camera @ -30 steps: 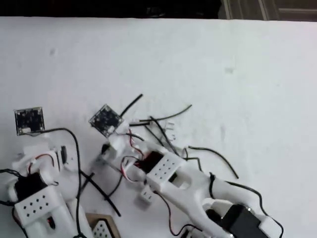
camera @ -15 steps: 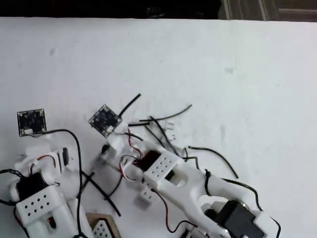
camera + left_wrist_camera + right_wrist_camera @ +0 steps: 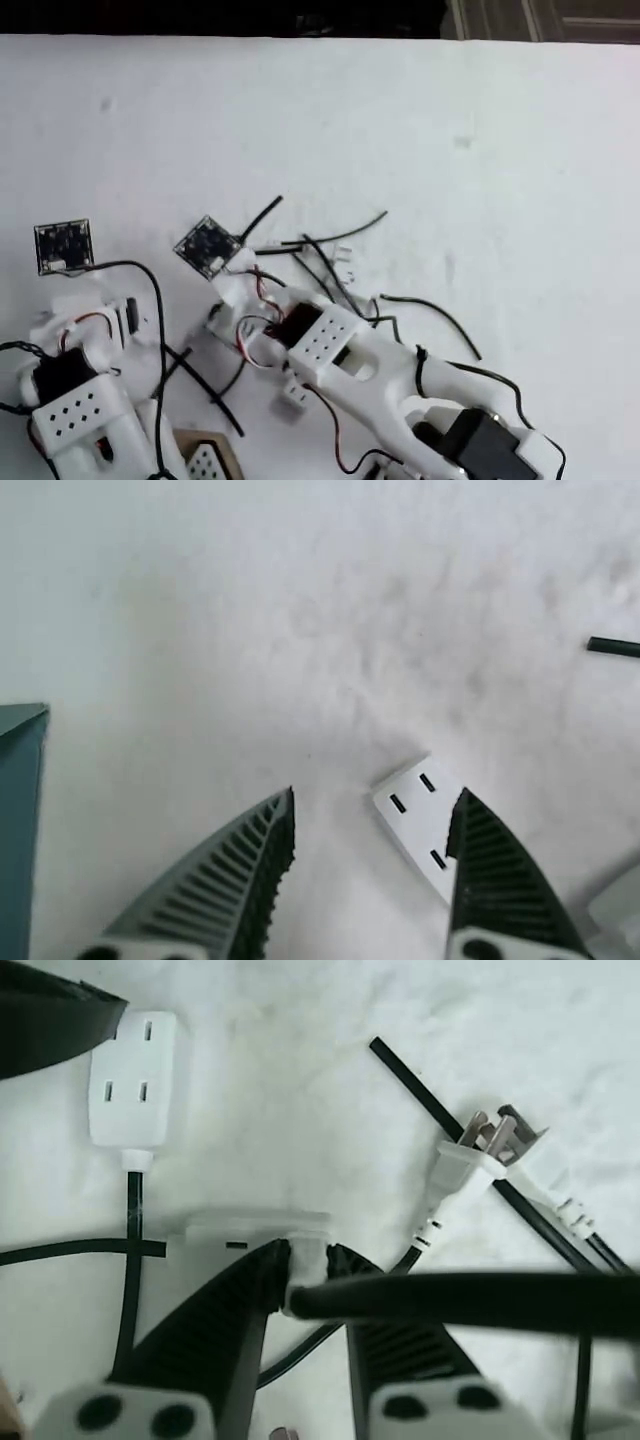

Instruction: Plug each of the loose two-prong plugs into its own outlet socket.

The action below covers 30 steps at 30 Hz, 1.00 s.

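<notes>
The left gripper (image 3: 378,794) hung over bare table (image 3: 450,110) near the near-left corner, its jaws spread wide and gripping nothing. A white outlet block (image 3: 415,815) lay flat just beside one finger (image 3: 490,870), which hid one end of it; three dark slots showed. The cut end of a black cord (image 3: 612,647) poked in from the edge of the left wrist view. A dark teal shape (image 3: 20,820) was cropped too hard at the other edge to identify.

The right gripper (image 3: 307,1255) sat close to the near edge, toward the middle of the table, its jaws clenched on a small white piece (image 3: 306,1278). Whether that piece was a plug could not be told, as a thick black cable (image 3: 460,1295) crossed in front of it. A flat white block (image 3: 250,1228) lay touching the fingertips, blurred, with one slot faintly visible. Farther off lay a white outlet socket (image 3: 132,1065) with two pairs of slots and a black cord at its end. A loose white two-prong plug (image 3: 462,1165) lay well apart from it. A greyer plug-like part (image 3: 520,1132) lay against its prongs, hard to make out.

From above, the right arm (image 3: 340,350) covered its gripper, and loose black cords (image 3: 340,238) lay scattered beyond it. A wooden object (image 3: 205,458) was cut off at the near edge.
</notes>
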Available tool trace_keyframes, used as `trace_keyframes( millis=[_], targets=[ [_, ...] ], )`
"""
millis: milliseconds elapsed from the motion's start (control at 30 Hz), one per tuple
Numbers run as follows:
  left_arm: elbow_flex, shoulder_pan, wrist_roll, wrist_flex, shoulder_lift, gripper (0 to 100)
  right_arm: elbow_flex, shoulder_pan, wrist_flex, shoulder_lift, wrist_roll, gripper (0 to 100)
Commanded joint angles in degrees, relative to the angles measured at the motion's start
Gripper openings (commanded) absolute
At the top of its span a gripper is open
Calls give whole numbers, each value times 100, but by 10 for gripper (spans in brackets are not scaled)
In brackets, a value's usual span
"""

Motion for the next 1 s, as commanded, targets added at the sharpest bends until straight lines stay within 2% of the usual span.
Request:
trace_keyframes(
  millis=[0,400,567,967],
  targets=[
    [0,-40,-53,-105,-66,256,-220,-40,-101,4,-53,16],
    [9,-40,-53,-105,-66,256,-202,-40,-136,444,0,16],
    [9,-40,-53,-105,-66,256,-273,-66,-66,980,721,16],
    [237,-48,-62,-422,-66,258,-563,-75,303,1297,765,16]
  ],
)
